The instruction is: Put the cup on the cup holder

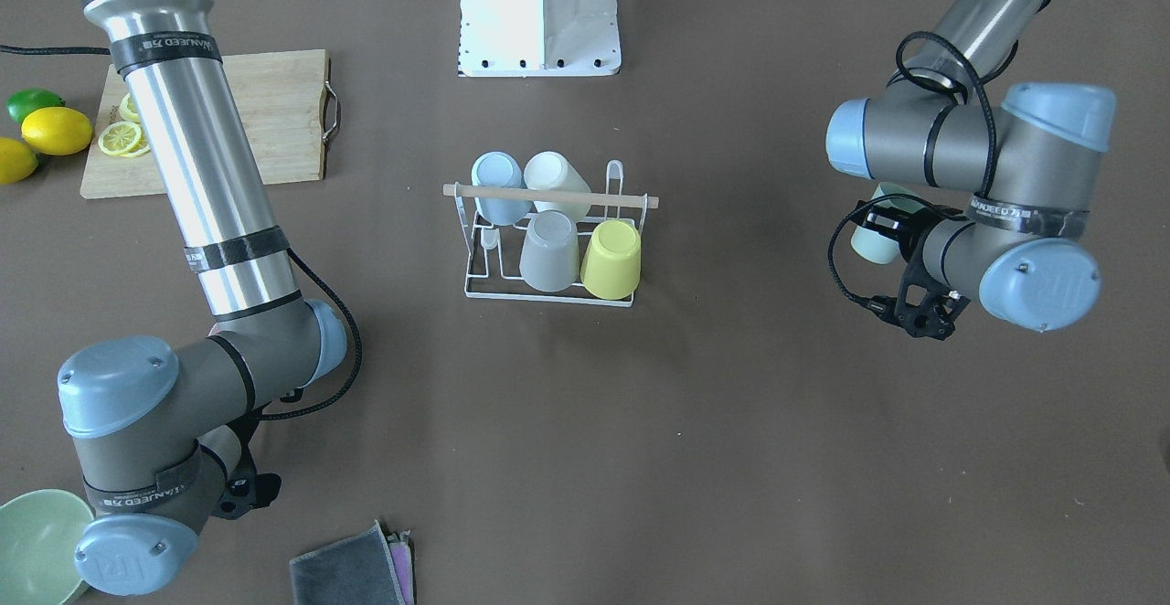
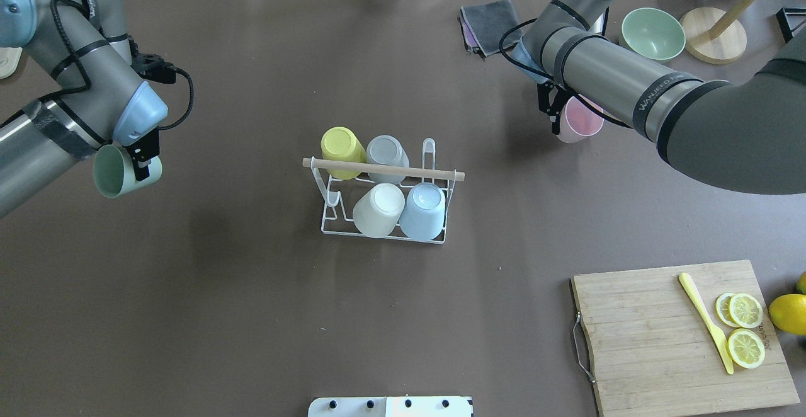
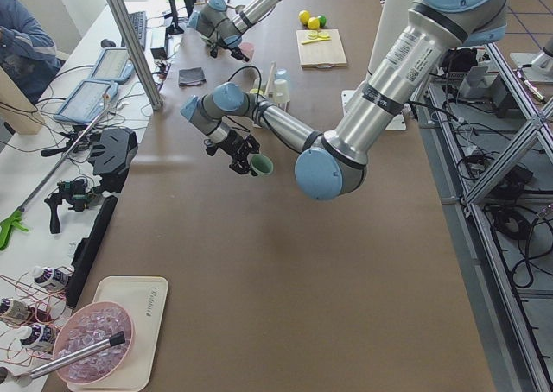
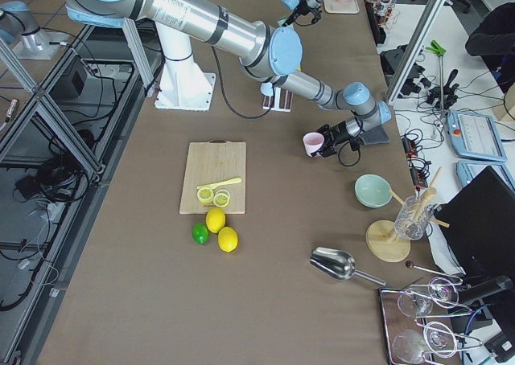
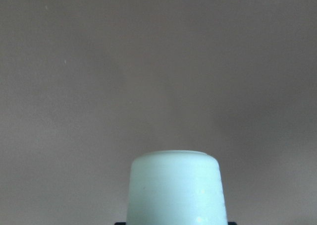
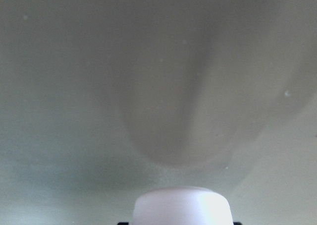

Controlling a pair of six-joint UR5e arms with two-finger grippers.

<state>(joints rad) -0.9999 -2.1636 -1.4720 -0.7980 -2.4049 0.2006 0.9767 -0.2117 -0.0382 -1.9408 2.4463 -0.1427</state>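
The cup holder, a white wire rack with a wooden rod handle, stands mid-table. It carries a yellow cup, a grey cup, a cream cup and a light blue cup, all upside down. My left gripper is shut on a mint green cup and holds it above the table, far left of the rack; it also shows in the left wrist view. My right gripper is shut on a pink cup to the rack's upper right; the right wrist view also shows it.
A wooden cutting board with lemon slices and a yellow knife lies front right, with a lemon beside it. A green bowl, a round wooden stand and a grey cloth are at the far right.
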